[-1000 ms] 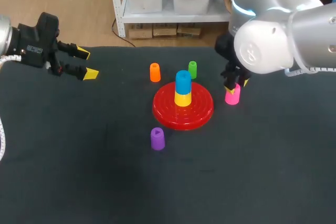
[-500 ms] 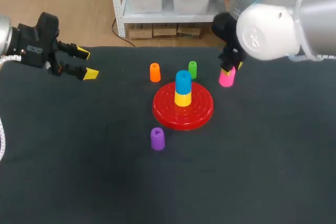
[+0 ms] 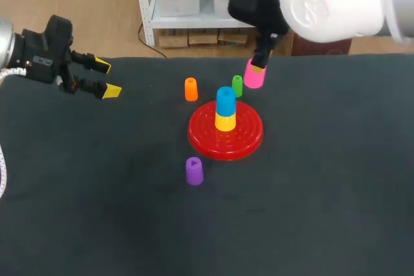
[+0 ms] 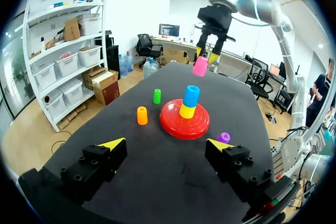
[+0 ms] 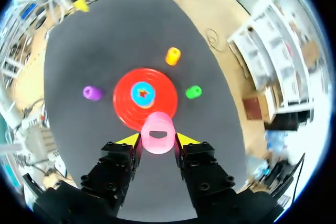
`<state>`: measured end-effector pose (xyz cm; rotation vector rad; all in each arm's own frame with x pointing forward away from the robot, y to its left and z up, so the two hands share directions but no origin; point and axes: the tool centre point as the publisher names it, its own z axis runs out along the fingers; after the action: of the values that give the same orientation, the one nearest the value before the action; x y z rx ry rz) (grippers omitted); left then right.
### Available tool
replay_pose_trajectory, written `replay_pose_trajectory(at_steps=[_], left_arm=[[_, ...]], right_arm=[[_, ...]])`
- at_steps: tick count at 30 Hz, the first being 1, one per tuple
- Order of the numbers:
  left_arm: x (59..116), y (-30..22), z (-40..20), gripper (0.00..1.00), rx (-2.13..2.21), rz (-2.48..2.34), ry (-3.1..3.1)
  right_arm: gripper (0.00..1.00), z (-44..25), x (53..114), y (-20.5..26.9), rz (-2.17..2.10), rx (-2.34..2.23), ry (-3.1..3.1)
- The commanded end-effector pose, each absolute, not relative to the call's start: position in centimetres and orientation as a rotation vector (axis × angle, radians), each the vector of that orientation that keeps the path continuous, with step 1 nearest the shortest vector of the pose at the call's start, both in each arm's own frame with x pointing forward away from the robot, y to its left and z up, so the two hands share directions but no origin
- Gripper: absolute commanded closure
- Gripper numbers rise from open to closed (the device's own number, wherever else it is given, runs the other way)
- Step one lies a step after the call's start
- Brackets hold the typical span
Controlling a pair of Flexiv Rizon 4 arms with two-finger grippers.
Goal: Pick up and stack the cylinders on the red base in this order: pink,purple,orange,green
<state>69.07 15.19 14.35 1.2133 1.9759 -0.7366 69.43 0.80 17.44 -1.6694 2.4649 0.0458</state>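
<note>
Dark table here, matte charcoal top running wide in the head view, its far edge straight across the back. Around the middle, a little toward that far edge, there's a two-piece stack: yellow cylinder underneath, blue cylinder sitting squarely on top, touching it, both upright and lined up. From straight above, the blue one shows as a ring with a red centre.

Dark charcoal table, matte felt-like top, soft even light across its surface
</note>
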Motion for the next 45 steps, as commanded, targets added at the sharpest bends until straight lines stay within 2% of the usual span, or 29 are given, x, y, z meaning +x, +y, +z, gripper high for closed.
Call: replay_pose_trajectory(at_steps=[1,17,31,45], left_arm=[[69.1,15.2,14.2,0.00,1.213,-0.737,1.972],[69.1,15.2,14.2,0.00,1.213,-0.737,1.972],[69.1,15.2,14.2,0.00,1.213,-0.737,1.972],[69.1,15.2,14.2,0.00,1.213,-0.737,1.972]], right_arm=[[1.00,17.9,69.7,2.7,0.034,-1.779,2.436],[1.00,16.6,69.7,6.1,-0.005,-1.984,2.364],[1.00,15.1,68.9,5.9,-0.001,-2.027,2.382],[1.00,14.5,70.6,6.2,-0.010,-1.974,2.425]])
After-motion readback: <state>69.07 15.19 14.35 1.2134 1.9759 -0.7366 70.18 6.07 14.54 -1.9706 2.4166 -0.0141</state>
